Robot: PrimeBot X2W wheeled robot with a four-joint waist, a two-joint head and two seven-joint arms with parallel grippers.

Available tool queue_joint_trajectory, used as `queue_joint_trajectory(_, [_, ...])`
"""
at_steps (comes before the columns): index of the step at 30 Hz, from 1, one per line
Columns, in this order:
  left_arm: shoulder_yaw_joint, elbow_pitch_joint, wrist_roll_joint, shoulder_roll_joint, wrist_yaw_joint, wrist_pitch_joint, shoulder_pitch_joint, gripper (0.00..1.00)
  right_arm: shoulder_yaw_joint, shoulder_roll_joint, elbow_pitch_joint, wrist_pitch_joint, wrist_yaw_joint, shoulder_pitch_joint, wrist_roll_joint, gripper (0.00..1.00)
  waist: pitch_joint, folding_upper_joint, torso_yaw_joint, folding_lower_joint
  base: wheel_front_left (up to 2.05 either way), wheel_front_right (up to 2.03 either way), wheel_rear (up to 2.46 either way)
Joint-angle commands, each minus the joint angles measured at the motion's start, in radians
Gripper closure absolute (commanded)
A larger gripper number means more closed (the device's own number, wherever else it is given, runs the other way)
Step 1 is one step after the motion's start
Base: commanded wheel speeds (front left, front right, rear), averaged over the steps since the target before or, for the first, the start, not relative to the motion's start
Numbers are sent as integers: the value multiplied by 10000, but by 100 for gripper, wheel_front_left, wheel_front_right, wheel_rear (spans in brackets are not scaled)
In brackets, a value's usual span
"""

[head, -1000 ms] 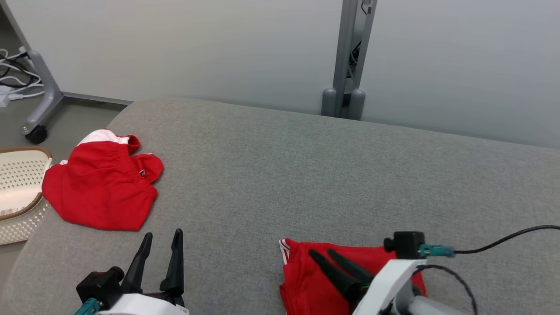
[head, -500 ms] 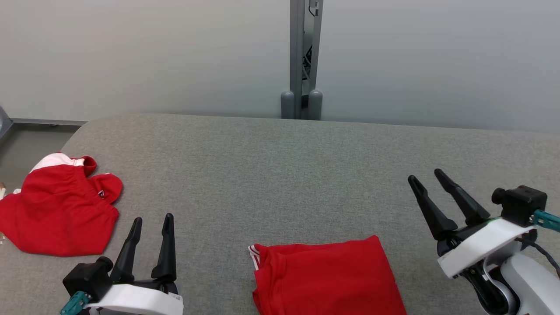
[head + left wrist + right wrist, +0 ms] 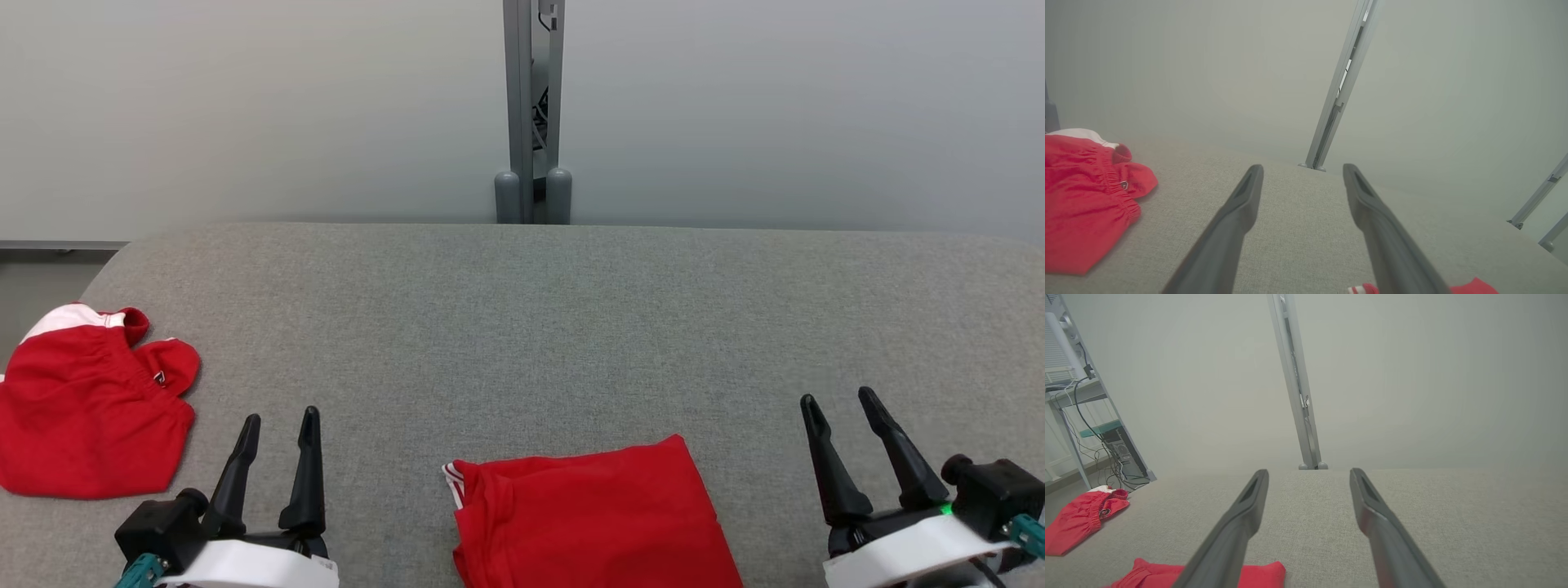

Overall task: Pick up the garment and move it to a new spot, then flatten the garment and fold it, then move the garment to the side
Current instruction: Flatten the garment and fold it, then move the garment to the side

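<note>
**Left gripper** (image 3: 282, 414): released. Its two dark fingers stand spread with bare cushion between them and nothing grasped. It hangs low over the grey padded surface (image 3: 531, 327), fingers pointing toward the far wall.

**Right gripper** (image 3: 837, 396): also released, with fingers parted and nothing between them. The tips lean slightly toward the robot's left.

**Folded red garment** (image 3: 588, 514): lies flat on the surface between the two grippers and touches neither. It is to the right of the left gripper and to the left of the right gripper, level with their wrists rather than their fingertips. A white-striped edge shows at the corner closest to the left gripper. In the right wrist view, part of the garment lies behind the lower part of that gripper's left-hand finger.

**Crumpled red shorts** (image 3: 90, 425): these have an elastic waistband and a white patch. They lie to the left of the left gripper, apart from it, at the surface's edge.

**Grey metal post** (image 3: 531, 114): stands upright against the pale wall beyond the far edge, ahead of both grippers and roughly midway between them.

**Desk frame with hanging cables** (image 3: 1098, 428): far to the right gripper's left, beyond the shorts.
</note>
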Motion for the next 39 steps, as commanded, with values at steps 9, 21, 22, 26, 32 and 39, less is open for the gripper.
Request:
queue_joint_trajectory(9, [106,62,119,44,-32,-37,143,0,-134,337,372,-5,1,369,5,0,-28,-1,-24,0,0,0,0])
queue_joint_trajectory(21, [-35,177,134,44,-63,-37,27,0,2324,-779,1742,48,1,-231,1856,0,115,-1,162,0,0,0,0])
queue_joint_trajectory(22, [-62,212,162,41,-67,-37,14,0,2675,-939,1920,28,1,-375,2031,0,147,-1,197,0,0,0,0])
queue_joint_trajectory(26, [-137,329,214,45,-70,-37,-39,0,3656,-1240,2594,259,1,-821,3168,0,309,-1,361,0,0,0,0])
queue_joint_trajectory(32, [-292,393,270,42,-90,-37,-168,0,4962,-1471,3139,915,1,-1562,5140,0,655,-1,671,0,0,0,0])
queue_joint_trajectory(39, [-330,405,24,44,-138,-37,-402,0,6020,-1664,3702,1158,1,-2219,6192,0,968,-1,971,0,0,0,0])
